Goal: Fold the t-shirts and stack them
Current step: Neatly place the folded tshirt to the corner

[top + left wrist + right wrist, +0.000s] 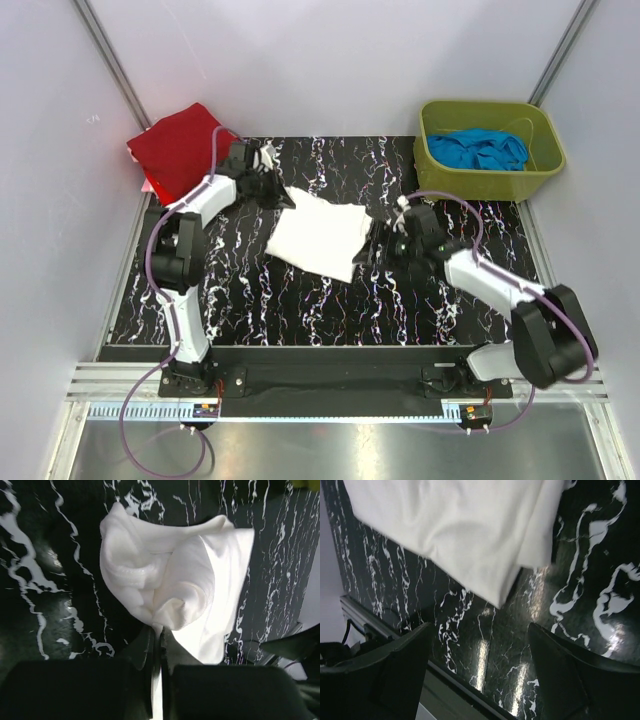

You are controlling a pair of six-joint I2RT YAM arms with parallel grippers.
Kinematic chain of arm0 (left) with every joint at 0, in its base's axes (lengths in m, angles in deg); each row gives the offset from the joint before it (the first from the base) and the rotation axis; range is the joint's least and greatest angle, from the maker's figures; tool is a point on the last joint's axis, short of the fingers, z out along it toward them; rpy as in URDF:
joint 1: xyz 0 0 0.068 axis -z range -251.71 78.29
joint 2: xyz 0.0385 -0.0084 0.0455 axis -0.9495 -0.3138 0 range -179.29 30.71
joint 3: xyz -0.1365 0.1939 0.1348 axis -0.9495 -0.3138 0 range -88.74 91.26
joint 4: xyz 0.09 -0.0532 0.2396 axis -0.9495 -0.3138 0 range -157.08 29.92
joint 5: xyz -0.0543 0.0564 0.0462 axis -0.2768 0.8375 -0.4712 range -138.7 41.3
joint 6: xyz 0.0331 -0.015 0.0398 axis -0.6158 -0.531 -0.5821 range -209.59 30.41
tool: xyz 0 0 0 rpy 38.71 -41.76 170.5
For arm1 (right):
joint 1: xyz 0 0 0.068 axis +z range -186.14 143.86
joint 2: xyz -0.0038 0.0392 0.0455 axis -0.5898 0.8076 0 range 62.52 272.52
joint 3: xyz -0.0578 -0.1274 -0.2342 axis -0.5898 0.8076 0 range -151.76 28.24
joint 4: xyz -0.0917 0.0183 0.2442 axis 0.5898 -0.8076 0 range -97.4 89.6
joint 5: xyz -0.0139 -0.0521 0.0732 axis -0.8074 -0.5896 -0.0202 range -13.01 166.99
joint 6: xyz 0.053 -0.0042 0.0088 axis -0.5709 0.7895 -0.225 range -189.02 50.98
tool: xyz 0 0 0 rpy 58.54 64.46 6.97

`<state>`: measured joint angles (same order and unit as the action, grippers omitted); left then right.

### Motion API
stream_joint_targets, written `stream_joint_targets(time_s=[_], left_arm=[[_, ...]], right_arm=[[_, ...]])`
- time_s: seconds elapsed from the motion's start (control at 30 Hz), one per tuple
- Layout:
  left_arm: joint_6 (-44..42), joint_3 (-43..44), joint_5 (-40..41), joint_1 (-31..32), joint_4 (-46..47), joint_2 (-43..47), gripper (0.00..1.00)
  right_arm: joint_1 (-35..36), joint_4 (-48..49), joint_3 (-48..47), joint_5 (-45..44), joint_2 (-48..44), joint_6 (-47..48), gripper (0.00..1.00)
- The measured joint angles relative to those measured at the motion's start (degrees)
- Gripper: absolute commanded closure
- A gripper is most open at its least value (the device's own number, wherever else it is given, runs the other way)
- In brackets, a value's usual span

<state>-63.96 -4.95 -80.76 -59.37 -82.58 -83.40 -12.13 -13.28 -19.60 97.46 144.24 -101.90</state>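
A white t-shirt (318, 238) lies folded in the middle of the black marbled mat. My left gripper (280, 190) is at its back-left corner. In the left wrist view this gripper (161, 634) is shut on a bunched fold of the white t-shirt (185, 580). My right gripper (375, 245) sits at the shirt's right edge. In the right wrist view it (479, 635) stands open with only mat between its fingers, and a corner of the white t-shirt (465, 530) lies just beyond them. A red t-shirt (180, 148) lies folded at the back left, over a pink one (149, 184).
A green bin (545, 150) holding blue cloth (485, 148) stands at the back right. White walls close in the table on three sides. The mat's front rail (445, 685) shows in the right wrist view.
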Motion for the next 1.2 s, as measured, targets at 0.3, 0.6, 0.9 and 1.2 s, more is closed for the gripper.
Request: stream_joint_targets(time_s=[0.3, 0.6, 0.9, 1.2], left_arm=[[-2.3, 20.4, 0.6, -3.8, -10.4, -4.4, 1.00], [-0.9, 43.3, 0.5, -7.4, -16.5, -15.8, 1.00], [8.1, 46.7, -4.8, -12.2, -10.4, -16.6, 1.00], [15.9, 50.4, -6.4, -14.5, -1.5, -16.6, 1.00]], right_arm=[[3.7, 13.8, 18.2, 0.3, -6.8, -7.8, 0.13], [3.7, 19.1, 15.9, 2.3, -1.2, -8.5, 0.14], [3.7, 19.5, 15.1, 3.2, 1.1, -8.6, 0.14], [3.7, 19.6, 15.1, 3.2, 1.4, -8.6, 0.13]])
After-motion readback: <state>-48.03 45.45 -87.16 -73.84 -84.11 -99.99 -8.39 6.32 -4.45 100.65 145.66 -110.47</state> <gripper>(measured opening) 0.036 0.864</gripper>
